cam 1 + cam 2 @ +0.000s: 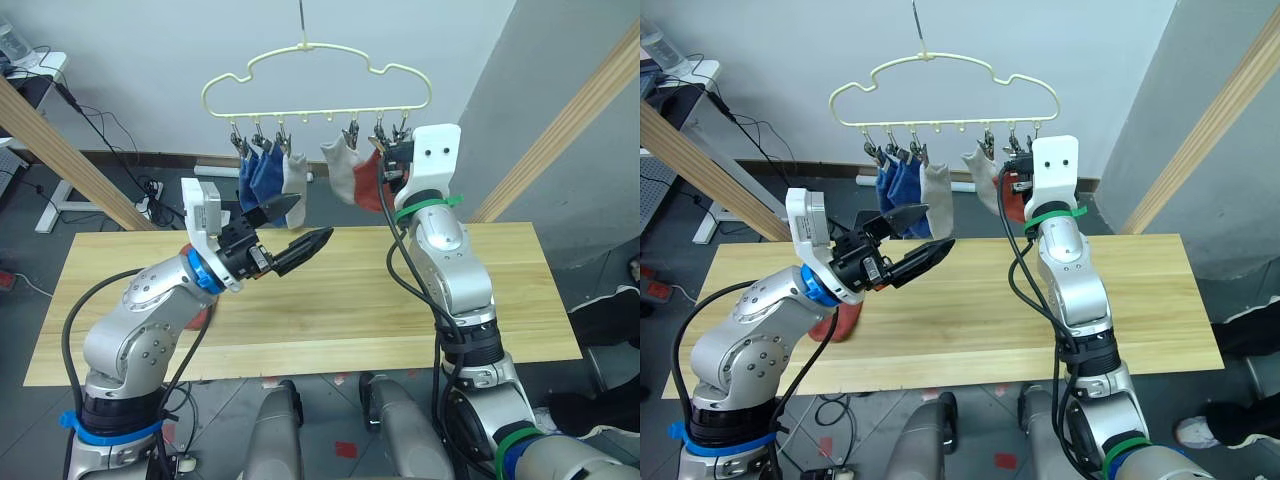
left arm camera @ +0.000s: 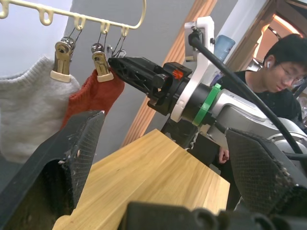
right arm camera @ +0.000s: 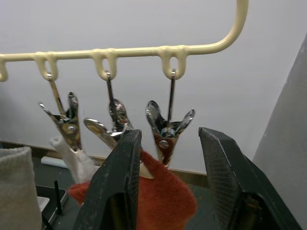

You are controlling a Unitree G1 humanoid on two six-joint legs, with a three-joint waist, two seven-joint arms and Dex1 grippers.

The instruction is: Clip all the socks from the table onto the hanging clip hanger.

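Nearest, left gripper (image 1: 295, 228) raised over the table (image 1: 330, 310) with fingers spread and empty, right gripper (image 3: 168, 187) up at the clip hanger (image 1: 318, 80) with fingers parted around a clip beside a hung rust-red sock (image 1: 368, 183), blue and grey socks (image 1: 268, 172) clipped alongside, another rust-red sock (image 1: 835, 322) lying on the table.
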